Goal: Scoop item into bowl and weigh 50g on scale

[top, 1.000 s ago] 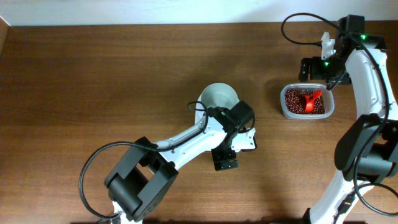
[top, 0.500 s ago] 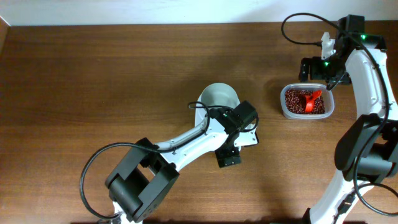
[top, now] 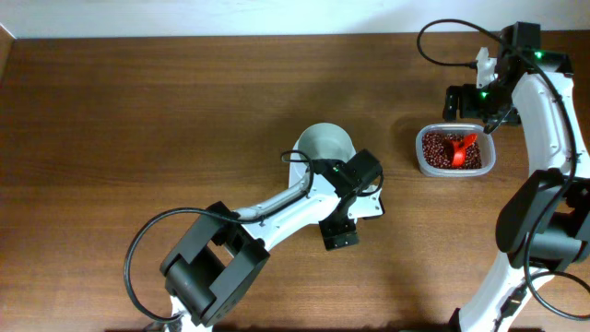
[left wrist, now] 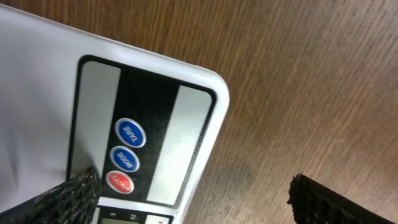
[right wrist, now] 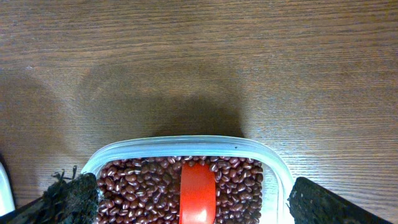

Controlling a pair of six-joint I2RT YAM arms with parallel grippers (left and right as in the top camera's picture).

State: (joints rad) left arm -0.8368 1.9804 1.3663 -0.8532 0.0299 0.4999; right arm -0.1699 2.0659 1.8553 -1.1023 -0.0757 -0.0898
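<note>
Hovering above the rim of the clear tub [right wrist: 186, 142] with the right gripper [right wrist: 199, 208] spread wide and gripping nothing, the red scoop [right wrist: 198, 186] lying in the beans [right wrist: 137, 186] midway between the fingers [right wrist: 65, 202], its long axis crossing the line that joins them. Hanging over the button end of the scale [left wrist: 37, 93] with the left gripper [left wrist: 199, 199], likewise wide and empty, the white bowl [top: 323, 143] apparently resting on the scale's far end, well apart from the tub. Judging the right arm nearer the scoop, only the rim intervening.
</note>
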